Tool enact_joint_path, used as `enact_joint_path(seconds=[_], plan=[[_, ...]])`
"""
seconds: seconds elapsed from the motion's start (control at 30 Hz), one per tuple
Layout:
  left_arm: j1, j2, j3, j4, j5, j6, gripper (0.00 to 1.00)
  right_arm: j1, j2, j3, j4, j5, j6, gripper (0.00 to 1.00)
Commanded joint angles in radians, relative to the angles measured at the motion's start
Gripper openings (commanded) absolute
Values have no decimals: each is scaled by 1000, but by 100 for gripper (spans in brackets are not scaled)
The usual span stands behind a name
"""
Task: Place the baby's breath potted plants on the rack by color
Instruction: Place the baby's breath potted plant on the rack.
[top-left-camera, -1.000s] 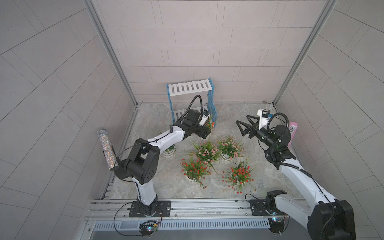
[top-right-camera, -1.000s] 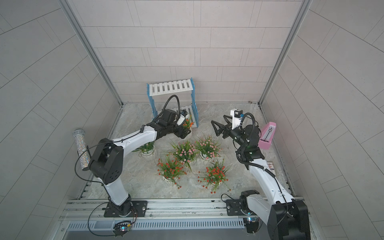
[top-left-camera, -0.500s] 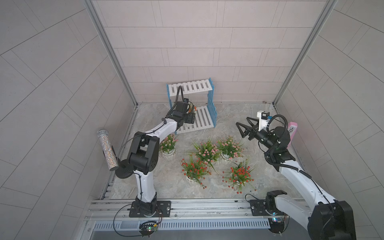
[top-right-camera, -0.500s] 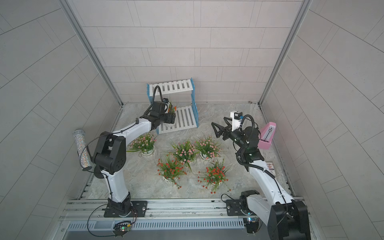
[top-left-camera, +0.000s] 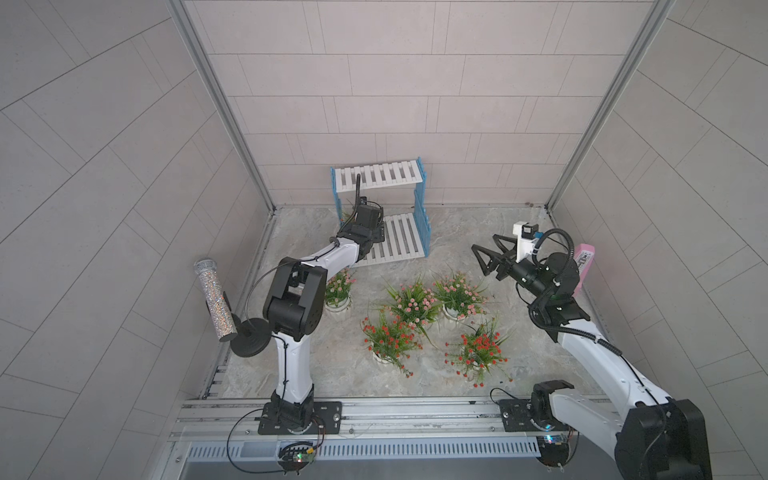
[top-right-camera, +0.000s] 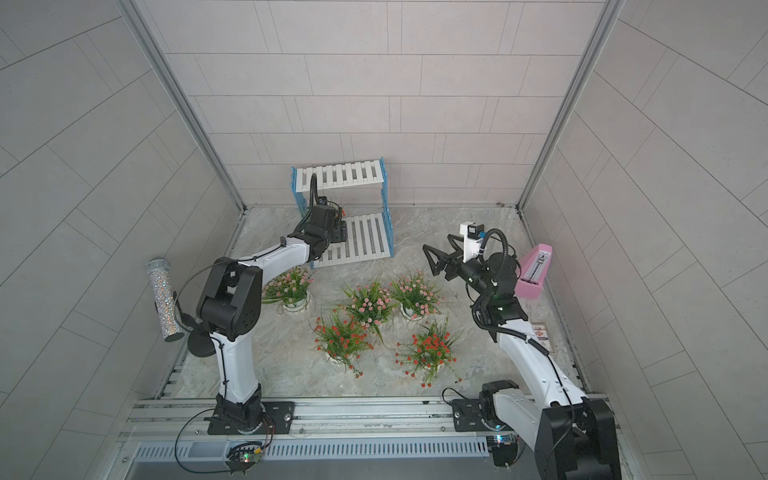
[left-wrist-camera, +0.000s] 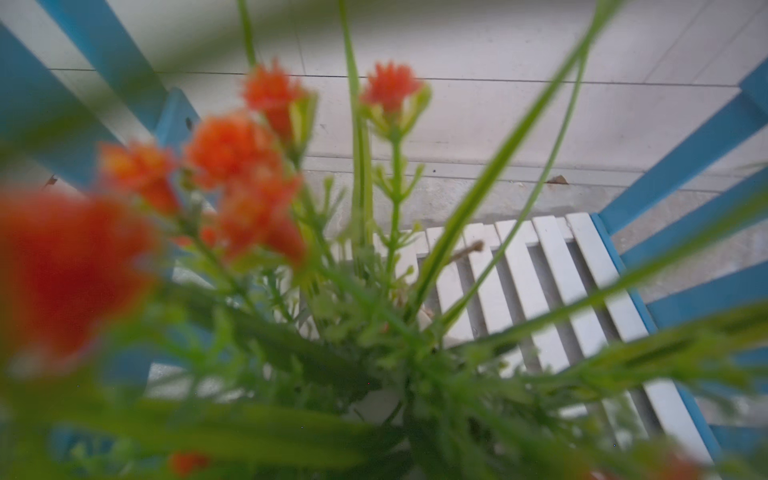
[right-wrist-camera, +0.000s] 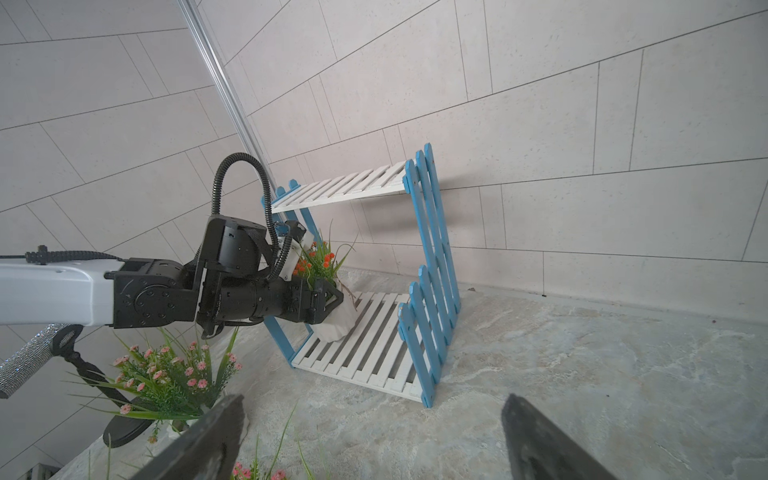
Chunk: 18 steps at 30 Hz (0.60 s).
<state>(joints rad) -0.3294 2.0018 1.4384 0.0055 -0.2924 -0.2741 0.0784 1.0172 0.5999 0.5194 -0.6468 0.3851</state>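
The left gripper (right-wrist-camera: 332, 301) clasps the white ribbed pot of a red plant (right-wrist-camera: 320, 257), jaws spread wide around it. The pot tilts at the 9 o'clock end of the lower slatted shelf of the rack (right-wrist-camera: 432, 266), between blue picket sides; whether it touches the white slats is unclear. Fuzzy orange-red blossoms and thin green blades fill the left wrist view. The right gripper (top-left-camera: 483, 243) hangs wide open, holding nothing, its black triangular fingers aimed toward 10 o'clock. On the marbled floor (top-left-camera: 457, 228), at 6 o'clock from the rack, stand three pink plants (top-left-camera: 411, 301) and two red plants (top-left-camera: 388, 336).
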Motion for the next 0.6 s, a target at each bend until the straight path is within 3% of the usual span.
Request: enact_joint_path(seconds=[0.0, 0.3, 0.57], plan=[[29, 17, 41, 62, -77, -69, 79, 5, 1, -7, 18, -5, -10, 99], [36, 20, 39, 58, -36, -72, 96, 9, 17, -5, 12, -14, -7, 99], [32, -74, 40, 45, 140, -12, 100, 19, 27, 8, -22, -9, -13, 99]])
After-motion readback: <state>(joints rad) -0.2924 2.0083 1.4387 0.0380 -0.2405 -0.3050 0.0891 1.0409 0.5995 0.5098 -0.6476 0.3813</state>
